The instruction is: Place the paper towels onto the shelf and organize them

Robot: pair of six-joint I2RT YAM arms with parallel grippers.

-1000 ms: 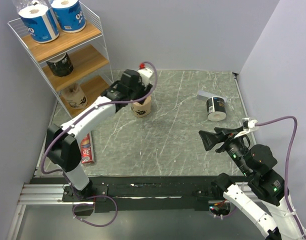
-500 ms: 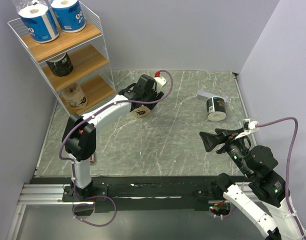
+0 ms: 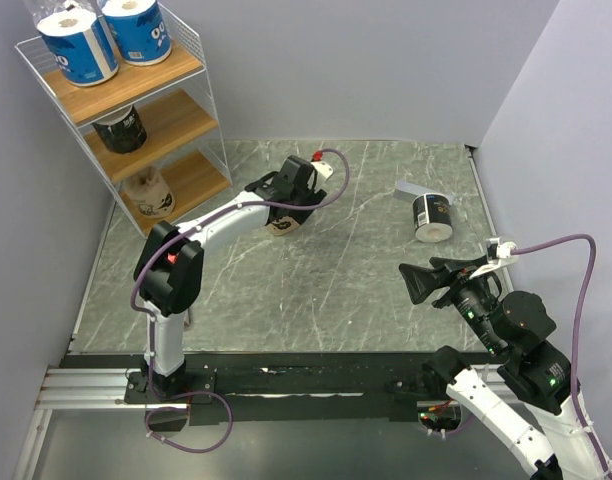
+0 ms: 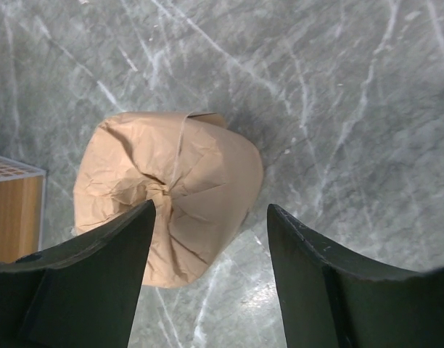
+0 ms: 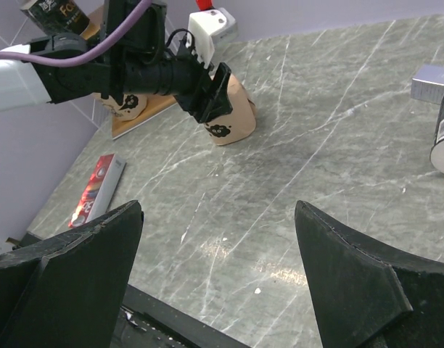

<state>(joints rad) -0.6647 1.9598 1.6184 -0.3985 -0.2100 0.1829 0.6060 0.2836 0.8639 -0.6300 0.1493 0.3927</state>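
Tan roll point(image 4: 167, 196), axis near-vertical, perhaps aslant

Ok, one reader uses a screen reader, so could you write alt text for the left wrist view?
A tan-brown paper towel roll sits on a grey marble table, just beyond two spread dark fingers. A corner of the shelf shows at the left edge.

Lit brightly and evenly from above, soft and diffuse. Short, faint shadow beside the tan roll point(image 4: 167, 192) on the tabletop point(image 5: 331, 145); pale glare patches on it nearest the right wrist camera. Sharp overall, no motion blur; slight wide-angle bending at wrist-view edges.
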